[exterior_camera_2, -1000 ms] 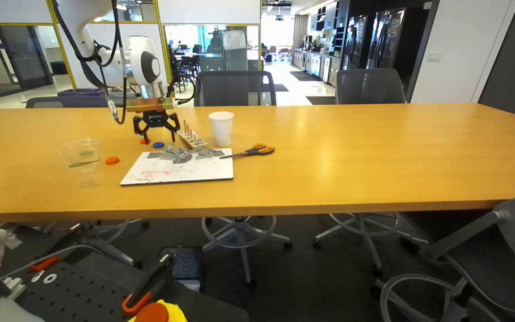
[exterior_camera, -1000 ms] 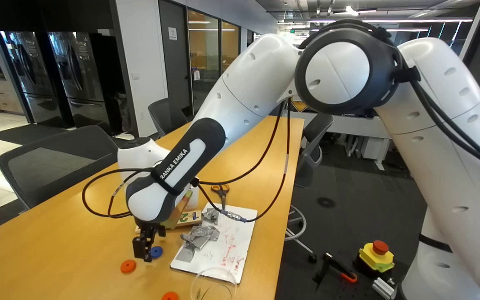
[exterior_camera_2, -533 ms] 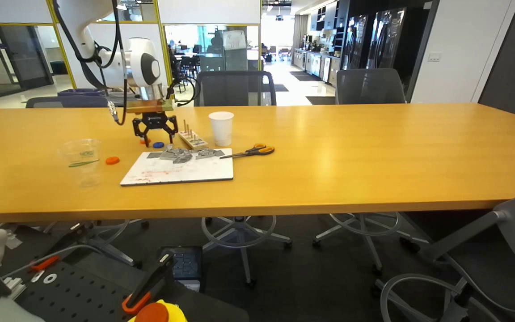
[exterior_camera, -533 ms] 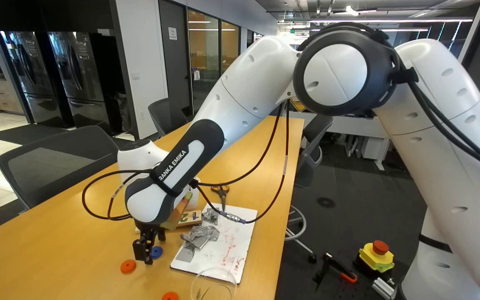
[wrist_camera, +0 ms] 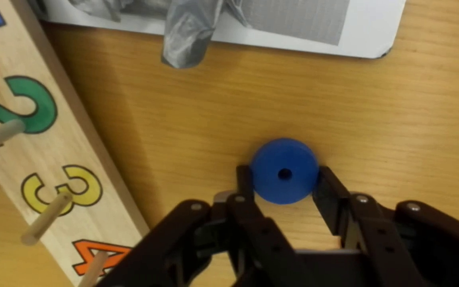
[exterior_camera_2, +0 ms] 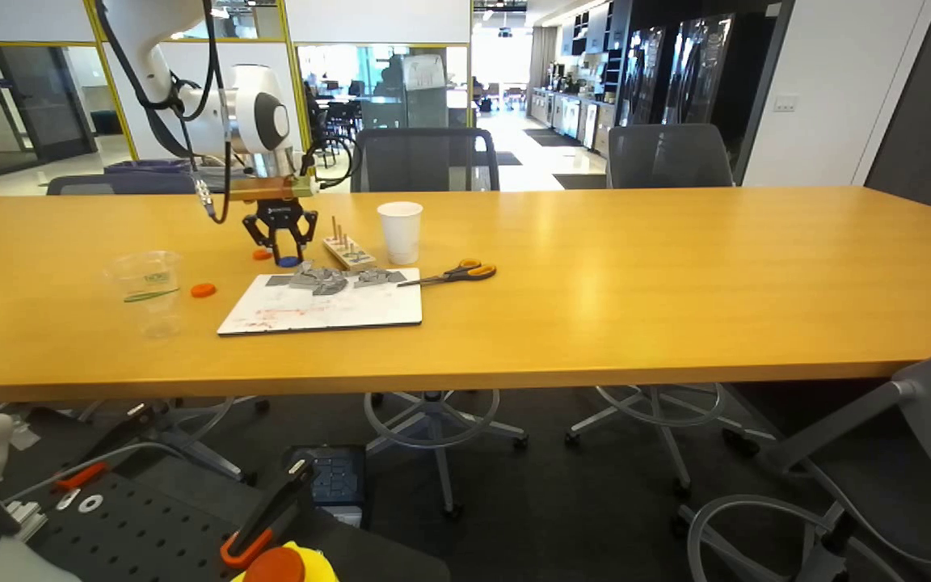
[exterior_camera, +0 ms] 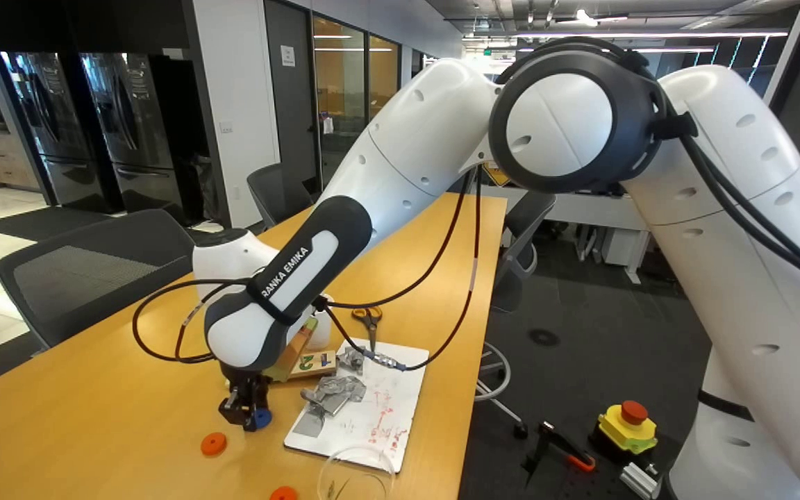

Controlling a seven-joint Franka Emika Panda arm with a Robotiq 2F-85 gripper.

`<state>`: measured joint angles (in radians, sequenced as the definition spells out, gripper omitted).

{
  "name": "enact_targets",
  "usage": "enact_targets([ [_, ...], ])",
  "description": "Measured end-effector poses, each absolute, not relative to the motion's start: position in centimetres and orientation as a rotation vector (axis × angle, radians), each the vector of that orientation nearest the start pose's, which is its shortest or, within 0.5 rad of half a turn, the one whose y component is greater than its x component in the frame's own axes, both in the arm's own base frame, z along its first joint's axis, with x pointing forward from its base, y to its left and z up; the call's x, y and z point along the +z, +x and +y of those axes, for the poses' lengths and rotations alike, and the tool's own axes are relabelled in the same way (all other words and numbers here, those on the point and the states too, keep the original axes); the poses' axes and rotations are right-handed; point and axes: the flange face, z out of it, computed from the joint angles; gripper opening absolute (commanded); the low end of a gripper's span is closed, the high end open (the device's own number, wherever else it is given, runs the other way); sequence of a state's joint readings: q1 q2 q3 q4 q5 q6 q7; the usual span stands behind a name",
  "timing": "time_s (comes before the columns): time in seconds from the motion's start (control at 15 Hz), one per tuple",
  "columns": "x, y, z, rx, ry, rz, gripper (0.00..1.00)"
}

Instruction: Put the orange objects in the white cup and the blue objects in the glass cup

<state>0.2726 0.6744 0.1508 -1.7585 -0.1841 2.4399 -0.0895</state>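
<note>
Tabletop (exterior_camera_2: 676,283), “EMIKA” arm (exterior_camera: 435,125), claw (exterior_camera_2: 288,254) gripping blue disc (wrist_camera: 285,161)

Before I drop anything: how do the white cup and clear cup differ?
The white cup is opaque, the clear cup see-through. The white cup looks plain; the clear cup shows green marks. In an exterior view, the white cup stands just beyond the whiteboard, the clear cup to the whiteboard's left. Both look upright.

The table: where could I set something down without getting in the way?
In an exterior view, the table is bare right of the scissors and white cup, toward the near chair. Crowded at left: whiteboard, peg board, clear cup, orange discs, and the gripper closed on a blue disc.
</note>
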Motion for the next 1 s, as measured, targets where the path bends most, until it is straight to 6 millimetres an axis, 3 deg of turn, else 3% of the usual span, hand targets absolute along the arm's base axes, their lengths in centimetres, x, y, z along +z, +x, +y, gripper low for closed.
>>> enact_targets([
  [0.27,19.5,60.8,26.3,-0.038,-3.038,-0.901,0.21],
  [0.53,23.4,59.3,25.6,-0.052,-3.061,-0.881,0.21],
  [0.73,27.1,56.2,24.9,-0.009,-3.061,-0.88,0.21],
  [1.0,31.1,50.4,24.4,0.079,-3.021,-0.875,0.21],
])
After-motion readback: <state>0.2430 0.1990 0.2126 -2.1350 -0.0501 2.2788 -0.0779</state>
